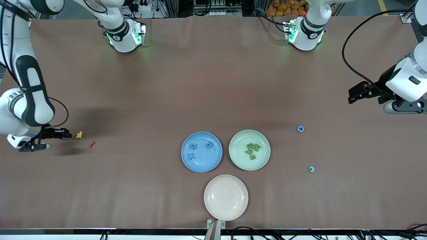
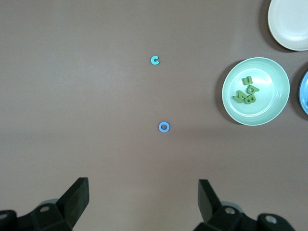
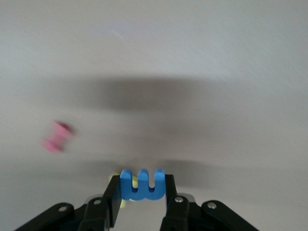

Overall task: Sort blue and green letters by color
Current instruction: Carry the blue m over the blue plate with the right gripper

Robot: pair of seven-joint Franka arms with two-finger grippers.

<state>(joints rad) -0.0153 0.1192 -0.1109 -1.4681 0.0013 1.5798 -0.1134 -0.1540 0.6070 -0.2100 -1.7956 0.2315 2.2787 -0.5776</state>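
Letters: three sitting in blue plate (image 1: 201, 151), green ones in green plate (image 1: 249, 150); blue ring (image 1: 300, 129) lying near green plate. Right hand (image 3: 143, 192) gripping blue letter (image 3: 142, 185); left hand (image 2: 143, 199) waiting, spread.

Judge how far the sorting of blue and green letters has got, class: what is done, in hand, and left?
Done: three blue letters lie on the blue plate and a pile of green letters on the green plate. In hand: the right gripper, at its arm's end of the table beside the yellow letter, is shut on a blue letter. Left: the blue ring letter lies loose on the table near the open, waiting left gripper.
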